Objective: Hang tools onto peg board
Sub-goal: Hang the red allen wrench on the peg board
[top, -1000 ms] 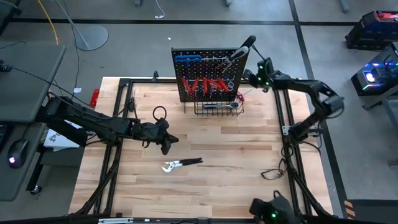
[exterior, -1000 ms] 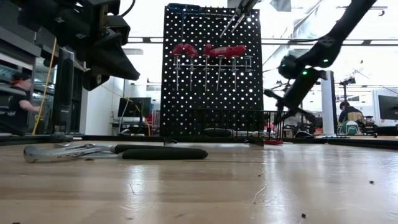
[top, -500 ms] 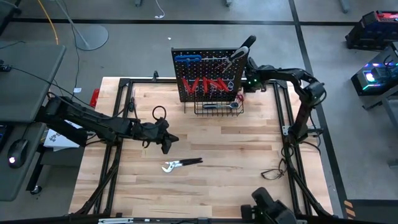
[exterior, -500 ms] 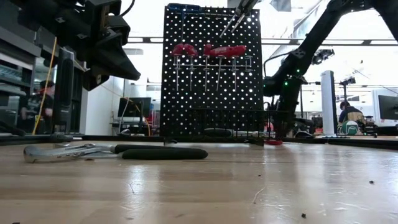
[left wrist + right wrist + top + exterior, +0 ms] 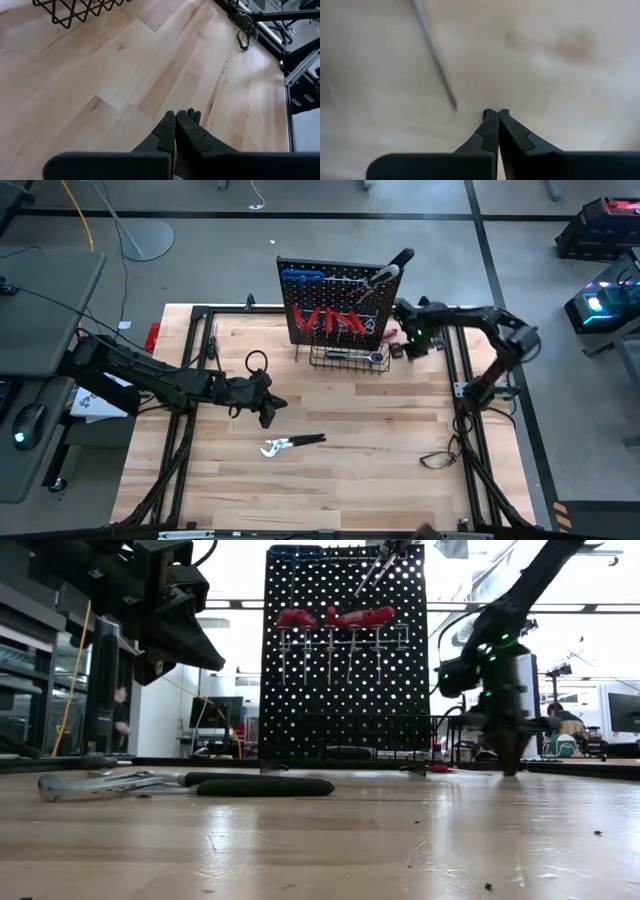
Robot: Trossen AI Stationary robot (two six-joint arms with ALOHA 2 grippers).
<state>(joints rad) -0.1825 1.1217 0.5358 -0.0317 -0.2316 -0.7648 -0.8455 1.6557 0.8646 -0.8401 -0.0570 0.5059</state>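
Note:
The black peg board (image 5: 335, 300) stands upright at the table's far side. On it hang blue hex keys (image 5: 300, 277), red-handled screwdrivers (image 5: 335, 618) and a black-handled two-pronged tool. Silver pliers with black handles (image 5: 292, 444) lie flat on the table. My right gripper (image 5: 510, 768) is shut. It points straight down, just above the table, right of the board. Beside its tips a thin metal shaft (image 5: 436, 57) lies on the wood. My left gripper (image 5: 268, 412) is shut and hovers over the table's left middle, holding nothing.
A black wire basket (image 5: 345, 358) sits at the board's foot with a tool in it. A red item (image 5: 385, 335) lies by the board's right edge. Black frame tubes (image 5: 455, 370) run along the table's sides. A cable (image 5: 440, 457) lies near the right edge.
My right gripper has come away from the board's lower right corner. It has moved toward the table's near edge and down, and has tipped from roughly level to pointing straight down. It has stayed shut.

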